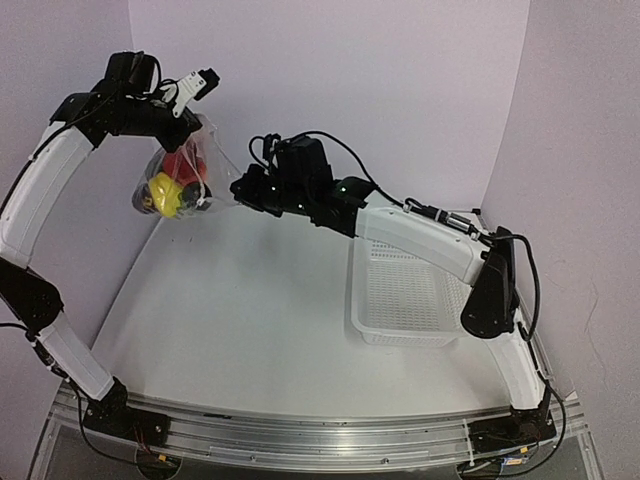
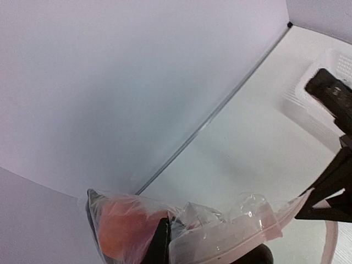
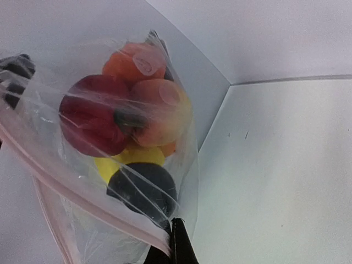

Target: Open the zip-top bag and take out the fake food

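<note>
The clear zip-top bag (image 1: 180, 180) hangs in the air at the back left, held between both arms. Inside it sits the fake food (image 1: 168, 192): red, yellow, orange, peach and black pieces (image 3: 124, 132). My left gripper (image 1: 196, 120) is shut on the bag's upper edge, and its dark fingers (image 2: 160, 242) pinch the plastic beside the pink zip strip (image 2: 242, 234). My right gripper (image 1: 243, 192) is shut on the bag's right edge, its fingertips (image 3: 177, 242) clamped on the strip's end (image 3: 157, 236).
A white mesh basket (image 1: 405, 295) stands on the table at the right, under the right arm's forearm. Lavender walls close the back and both sides.
</note>
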You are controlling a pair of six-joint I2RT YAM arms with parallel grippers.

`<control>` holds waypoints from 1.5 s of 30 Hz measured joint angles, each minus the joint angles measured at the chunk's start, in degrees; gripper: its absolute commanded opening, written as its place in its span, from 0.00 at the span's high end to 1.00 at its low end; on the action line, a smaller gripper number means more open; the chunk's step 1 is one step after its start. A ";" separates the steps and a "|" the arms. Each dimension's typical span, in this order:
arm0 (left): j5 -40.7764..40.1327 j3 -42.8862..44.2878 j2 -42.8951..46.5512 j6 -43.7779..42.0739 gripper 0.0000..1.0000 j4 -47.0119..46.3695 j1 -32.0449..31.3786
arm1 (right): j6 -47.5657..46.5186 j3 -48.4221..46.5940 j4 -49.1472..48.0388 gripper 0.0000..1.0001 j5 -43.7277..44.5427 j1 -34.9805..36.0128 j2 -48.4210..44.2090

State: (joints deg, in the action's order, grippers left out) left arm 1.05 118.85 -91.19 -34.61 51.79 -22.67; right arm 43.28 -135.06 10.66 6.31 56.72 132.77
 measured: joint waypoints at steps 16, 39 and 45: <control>5.30 -20.83 -15.92 8.37 1.00 7.67 -9.51 | 9.76 37.48 6.60 0.98 -5.86 -4.41 -5.90; 20.96 -21.07 -15.64 16.43 1.00 3.25 -10.65 | -48.64 50.24 -14.28 0.32 -21.88 -1.96 -20.38; 21.39 -20.84 -15.64 16.48 1.00 3.84 -10.65 | -60.07 47.02 -16.39 0.27 -22.05 -1.78 -14.20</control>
State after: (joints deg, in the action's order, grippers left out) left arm 22.44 98.01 -106.83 -18.12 55.63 -33.32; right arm -16.79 -88.04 -5.74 -15.74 54.94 118.57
